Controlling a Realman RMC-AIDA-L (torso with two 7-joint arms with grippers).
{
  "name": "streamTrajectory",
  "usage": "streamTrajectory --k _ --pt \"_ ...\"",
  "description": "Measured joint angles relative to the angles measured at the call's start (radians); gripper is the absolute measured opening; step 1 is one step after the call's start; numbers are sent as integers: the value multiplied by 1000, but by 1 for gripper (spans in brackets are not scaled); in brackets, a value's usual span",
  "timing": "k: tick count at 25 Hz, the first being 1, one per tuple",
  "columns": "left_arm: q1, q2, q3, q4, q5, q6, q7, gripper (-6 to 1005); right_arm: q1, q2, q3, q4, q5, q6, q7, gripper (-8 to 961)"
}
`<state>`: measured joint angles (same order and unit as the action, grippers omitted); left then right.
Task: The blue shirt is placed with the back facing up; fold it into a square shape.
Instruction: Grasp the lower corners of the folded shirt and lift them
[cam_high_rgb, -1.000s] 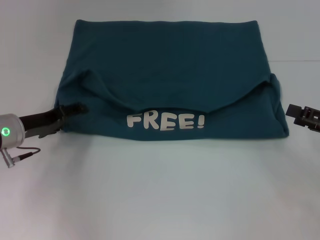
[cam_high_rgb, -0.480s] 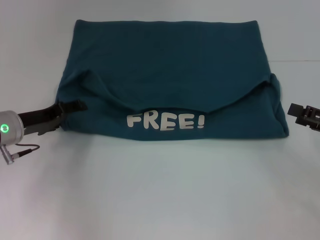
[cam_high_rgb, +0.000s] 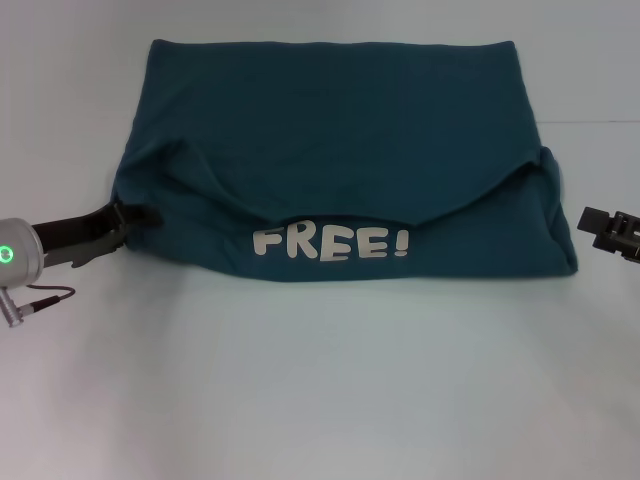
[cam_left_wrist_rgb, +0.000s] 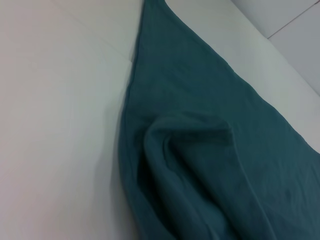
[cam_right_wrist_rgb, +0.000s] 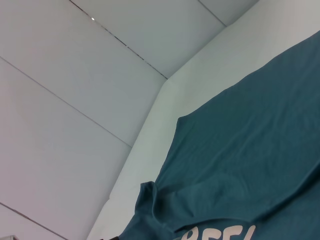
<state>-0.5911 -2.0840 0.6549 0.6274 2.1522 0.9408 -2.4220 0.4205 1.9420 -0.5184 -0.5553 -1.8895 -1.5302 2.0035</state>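
The blue shirt lies folded on the white table, its far half laid toward me over the near half. White "FREE!" lettering shows on the strip left bare along the near edge. My left gripper stands open at the shirt's left edge, its upper fingertip just touching the cloth and nothing held. Off the shirt's right edge, a small gap away, is my right gripper. The left wrist view shows a rumpled fold of the shirt. In the right wrist view the shirt appears with part of the lettering.
The white table stretches wide in front of the shirt and on both sides. A pale wall with panel seams stands beyond the table's far edge.
My left gripper has barely moved and is still at the shirt's left fold. The right gripper has not moved. The shirt has stayed still except for its near left corner, which has drawn in slightly.
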Motion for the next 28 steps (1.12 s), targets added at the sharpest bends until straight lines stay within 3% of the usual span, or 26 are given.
streamTrajectory --k 10,14,21,28 --pt "0 6 0 1 0 3 11 143 0 -10 -7 0 -8 5 22 941" --pt "-1 10 0 16 0 31 31 91 21 -28 -9 -12 -79 29 88 941" --pt "-5 21 0 32 20 75 65 65 134 -112 -11 -50 -327 72 320 942" --pt "-8 15 0 32 26 67 61 64 246 -120 -11 -151 -562 85 446 941"
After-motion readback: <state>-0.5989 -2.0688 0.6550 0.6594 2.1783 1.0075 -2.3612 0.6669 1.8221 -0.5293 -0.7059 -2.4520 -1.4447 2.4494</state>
